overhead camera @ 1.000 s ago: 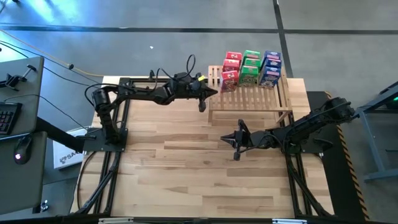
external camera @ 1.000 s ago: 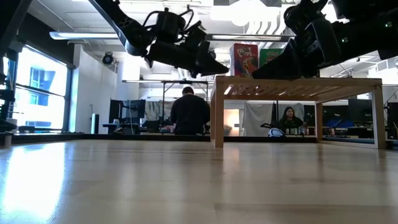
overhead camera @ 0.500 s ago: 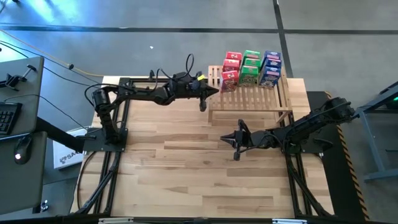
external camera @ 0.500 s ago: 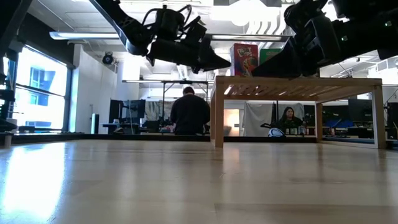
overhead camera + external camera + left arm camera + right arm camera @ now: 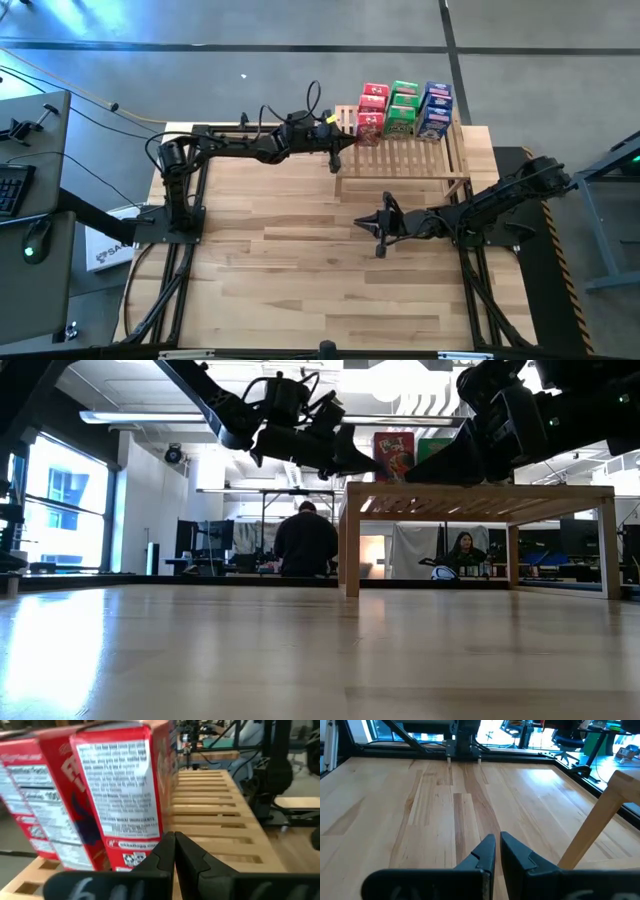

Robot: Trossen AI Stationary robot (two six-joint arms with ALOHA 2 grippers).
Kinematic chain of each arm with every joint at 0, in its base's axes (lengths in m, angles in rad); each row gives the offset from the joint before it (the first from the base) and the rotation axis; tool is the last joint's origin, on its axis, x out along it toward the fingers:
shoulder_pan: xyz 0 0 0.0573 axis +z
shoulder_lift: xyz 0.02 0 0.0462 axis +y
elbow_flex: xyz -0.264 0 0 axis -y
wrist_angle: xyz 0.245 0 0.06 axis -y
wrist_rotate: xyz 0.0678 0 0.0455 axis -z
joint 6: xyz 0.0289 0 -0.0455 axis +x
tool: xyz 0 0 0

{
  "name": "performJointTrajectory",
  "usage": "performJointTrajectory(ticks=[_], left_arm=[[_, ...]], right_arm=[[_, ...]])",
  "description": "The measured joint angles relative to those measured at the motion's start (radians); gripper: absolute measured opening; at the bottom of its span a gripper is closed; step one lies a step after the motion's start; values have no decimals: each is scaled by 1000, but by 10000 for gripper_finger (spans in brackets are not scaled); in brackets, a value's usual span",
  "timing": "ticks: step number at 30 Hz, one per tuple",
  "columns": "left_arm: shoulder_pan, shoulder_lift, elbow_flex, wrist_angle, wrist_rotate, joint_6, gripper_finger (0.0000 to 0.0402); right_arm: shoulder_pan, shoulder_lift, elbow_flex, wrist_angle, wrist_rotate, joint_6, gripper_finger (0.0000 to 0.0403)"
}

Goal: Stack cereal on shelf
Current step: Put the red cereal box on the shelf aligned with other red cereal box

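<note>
Red, green and blue cereal boxes [image 5: 404, 109] stand upright along the wooden shelf's [image 5: 405, 160] far edge.

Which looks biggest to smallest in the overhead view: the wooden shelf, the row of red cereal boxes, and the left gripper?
1. The shelf, by far the widest.
2. The red cereal boxes as a row.
3. The left gripper, shut beside the shelf's edge; this gap is unsure.
</note>
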Motion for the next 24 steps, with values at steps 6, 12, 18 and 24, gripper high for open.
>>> performJointTrajectory(ticks=[6, 12, 18, 24], left_arm=[[11, 13, 1, 6, -35, 0, 0], [7, 11, 0, 0, -30, -8, 0], [-14, 9, 14, -14, 12, 68, 0], [1, 53, 89, -58, 6, 64, 0]], right_arm=[[0, 0, 0, -1, -2, -2, 15], [0, 0, 0, -1, -5, -1, 15], [0, 0, 0, -1, -6, -2, 15], [0, 0, 0, -1, -5, -2, 15]])
